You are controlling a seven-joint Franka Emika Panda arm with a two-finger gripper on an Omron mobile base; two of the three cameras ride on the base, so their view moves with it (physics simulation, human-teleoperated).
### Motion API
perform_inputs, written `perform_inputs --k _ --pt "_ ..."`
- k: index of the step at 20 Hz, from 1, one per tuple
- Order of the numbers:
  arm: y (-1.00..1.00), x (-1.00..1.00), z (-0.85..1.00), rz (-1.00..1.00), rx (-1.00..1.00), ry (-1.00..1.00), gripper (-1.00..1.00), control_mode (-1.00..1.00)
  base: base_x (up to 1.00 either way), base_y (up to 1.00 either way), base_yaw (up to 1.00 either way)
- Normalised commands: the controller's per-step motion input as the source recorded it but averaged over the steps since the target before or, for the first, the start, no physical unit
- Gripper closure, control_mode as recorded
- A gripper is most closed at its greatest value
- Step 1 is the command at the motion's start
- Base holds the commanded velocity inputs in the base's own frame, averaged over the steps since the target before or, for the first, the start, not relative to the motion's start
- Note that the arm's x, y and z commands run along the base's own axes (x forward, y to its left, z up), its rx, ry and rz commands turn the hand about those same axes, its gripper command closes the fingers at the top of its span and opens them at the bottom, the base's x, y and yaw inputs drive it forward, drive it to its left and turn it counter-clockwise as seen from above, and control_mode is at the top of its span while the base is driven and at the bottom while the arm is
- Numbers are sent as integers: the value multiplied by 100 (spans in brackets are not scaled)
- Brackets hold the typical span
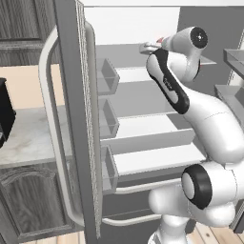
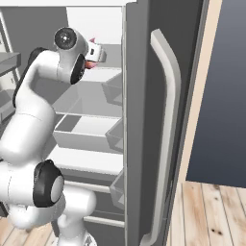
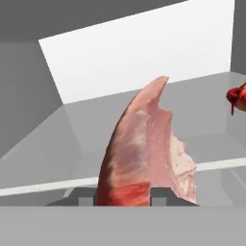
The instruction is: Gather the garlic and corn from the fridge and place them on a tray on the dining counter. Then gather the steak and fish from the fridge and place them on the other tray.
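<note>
The fridge (image 1: 143, 76) stands open, and my arm reaches onto its upper shelf. In the hand view my gripper (image 3: 124, 198) is shut on the steak (image 3: 144, 153), a pink curved piece with a red lower end that stands up between the two finger tips. The fish (image 3: 238, 98), small and dark red, lies on the same shelf at the right edge of that view. From the base cameras the gripper (image 1: 151, 46) (image 2: 97, 52) sits near the shelf's front, with a bit of pink steak (image 2: 91, 41) showing at it. The garlic, corn, trays and dining counter are out of view.
The left fridge door (image 1: 71, 119) hangs open with several bins (image 1: 107, 76) on its inside, and the right door (image 2: 149, 120) with its long pale handle (image 2: 166, 134) stands close by the arm. White shelves (image 1: 147, 124) and a drawer (image 2: 84, 132) lie below the hand. A marbled counter (image 1: 28, 138) is on the left.
</note>
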Motion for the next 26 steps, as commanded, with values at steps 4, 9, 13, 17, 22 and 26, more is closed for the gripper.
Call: perform_inputs --k 4,9,13,17,22,26 --pt "0 -100 0 -2 0 0 100 -100 0 0 0" --pt "0 -100 -3 -2 0 2 100 -100 0 0 0" --pt "0 -98 -31 -3 0 6 100 -100 0 0 0" --pt "0 -91 -31 0 0 4 100 -100 0 0 0" --pt "6 -51 -18 0 -1 2 100 -100 0 0 0" --pt "1 -2 0 0 -1 1 100 -100 0 0 0"
